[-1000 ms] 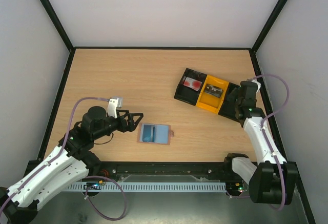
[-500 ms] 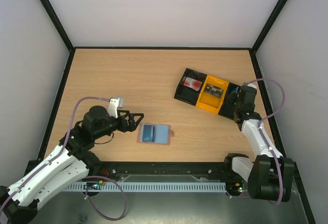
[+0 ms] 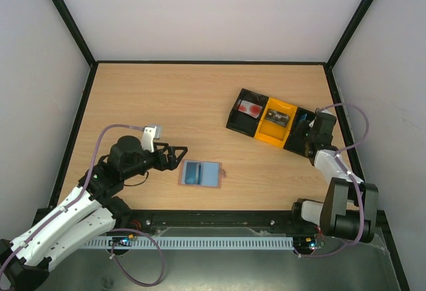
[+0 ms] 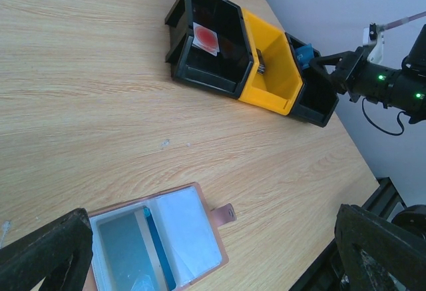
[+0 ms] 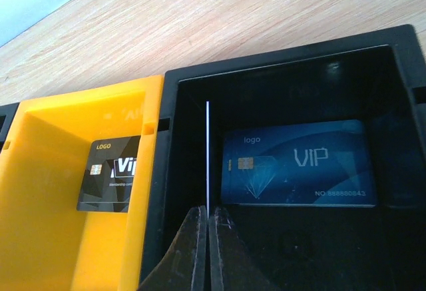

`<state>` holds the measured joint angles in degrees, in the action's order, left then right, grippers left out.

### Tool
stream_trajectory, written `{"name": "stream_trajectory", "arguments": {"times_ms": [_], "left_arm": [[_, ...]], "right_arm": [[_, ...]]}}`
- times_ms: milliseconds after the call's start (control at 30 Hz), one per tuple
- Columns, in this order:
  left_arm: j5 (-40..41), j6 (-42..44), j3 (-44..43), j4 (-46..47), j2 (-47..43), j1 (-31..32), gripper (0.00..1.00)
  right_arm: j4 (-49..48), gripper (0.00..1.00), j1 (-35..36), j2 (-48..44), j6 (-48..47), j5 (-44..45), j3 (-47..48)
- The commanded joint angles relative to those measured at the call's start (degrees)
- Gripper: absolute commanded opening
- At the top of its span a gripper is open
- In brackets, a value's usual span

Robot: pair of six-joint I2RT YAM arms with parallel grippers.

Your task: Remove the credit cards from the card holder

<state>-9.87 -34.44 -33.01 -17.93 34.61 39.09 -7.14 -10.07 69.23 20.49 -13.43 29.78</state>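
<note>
The card holder [image 3: 201,173] lies open on the table, blue-grey with brown edging and a side tab; it also shows in the left wrist view [image 4: 156,238]. My left gripper [image 3: 178,156] is open and empty just left of it, its jaws wide on either side [image 4: 213,219]. My right gripper [image 5: 208,214] is shut on a card [image 5: 208,151] seen edge-on as a thin white line, held over the tray's right black compartment [image 5: 399,104]. A blue VIP card [image 5: 299,164] lies flat in that compartment. A black card [image 5: 110,174] lies in the yellow compartment.
The black-and-yellow three-compartment tray [image 3: 234,119] stands at the right back, with a red-marked card [image 3: 251,108] in its left compartment. The right wall and table edge are close beside the right arm [image 3: 333,164].
The right arm's forearm has swung back towards the near edge while its gripper stays at the tray's right compartment. The left gripper has hardly moved.
</note>
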Motion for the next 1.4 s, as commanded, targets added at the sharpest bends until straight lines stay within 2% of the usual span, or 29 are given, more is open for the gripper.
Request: {"name": "stream_trajectory", "arguments": {"times_ms": [0, 467, 567, 933, 1067, 1367], "left_arm": [[-0.5, 0.9, -1.5, 0.0, 0.0, -0.1, 1.0], [-1.5, 0.2, -1.4, -0.2, -0.8, -0.1, 1.0], [-2.4, -0.2, -1.2, 0.0, -0.8, -0.1, 1.0], [-3.0, -0.4, -1.2, -0.2, -0.8, -0.1, 1.0], [-3.0, -0.4, -1.0, 0.1, -0.8, -0.1, 1.0], [-3.2, -0.6, -0.6, 0.6, -0.9, -0.1, 1.0]], "right_arm": [[-5.2, 0.02, -0.3, 1.3, -1.6, -1.5, -0.9], [-10.3, 0.03, -0.3, 5.0, -2.1, -0.7, -2.0], [-10.2, 0.07, -0.3, 5.2, -2.2, -0.1, -1.9], [-10.5, 0.08, -0.3, 8.0, -2.9, 2.9, -0.8], [-11.2, 0.02, -0.3, 8.0, -3.1, 3.7, -0.9], [-14.6, 0.02, -0.3, 6.1, -3.2, 4.0, -2.7]]}}
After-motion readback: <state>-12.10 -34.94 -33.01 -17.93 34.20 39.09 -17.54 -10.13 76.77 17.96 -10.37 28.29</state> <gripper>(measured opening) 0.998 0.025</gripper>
